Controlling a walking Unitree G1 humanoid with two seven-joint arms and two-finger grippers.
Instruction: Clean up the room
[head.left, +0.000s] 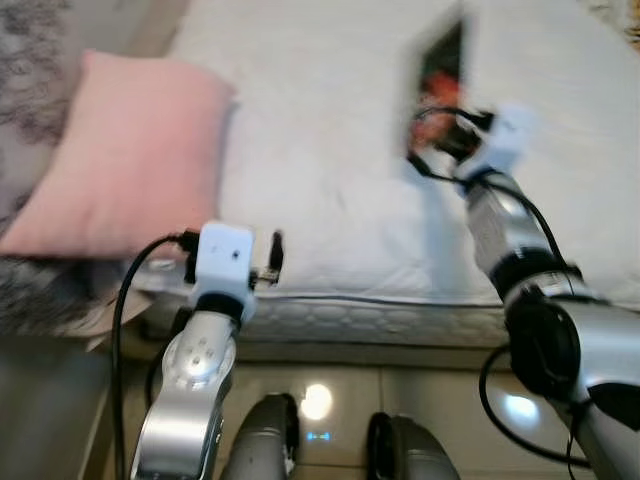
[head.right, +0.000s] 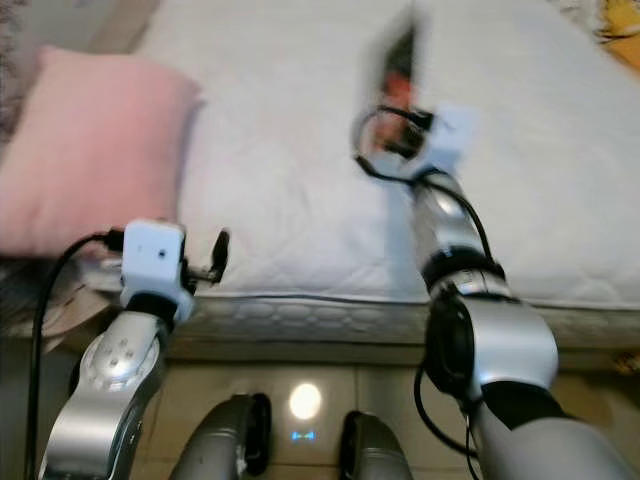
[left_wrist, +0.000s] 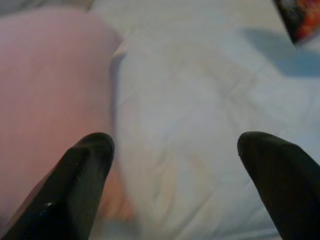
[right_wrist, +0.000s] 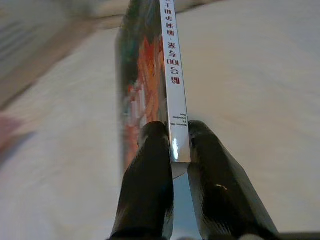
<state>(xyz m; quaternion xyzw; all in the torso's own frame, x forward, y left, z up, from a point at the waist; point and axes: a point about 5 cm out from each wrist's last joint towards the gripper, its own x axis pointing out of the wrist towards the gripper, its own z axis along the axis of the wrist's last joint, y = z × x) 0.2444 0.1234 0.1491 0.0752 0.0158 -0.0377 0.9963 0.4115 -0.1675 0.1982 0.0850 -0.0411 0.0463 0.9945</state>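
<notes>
The robot stands at the near edge of a white bed. Its right tool is closed on a thin book, pinching the book's near end so the book stands on edge, its long axis running straight away from the tool toward the far side of the bed. The book is raised above the sheet, right of centre. The left tool hangs wide open and empty near the bed's near edge, just right of a pink pillow, well apart from the book.
</notes>
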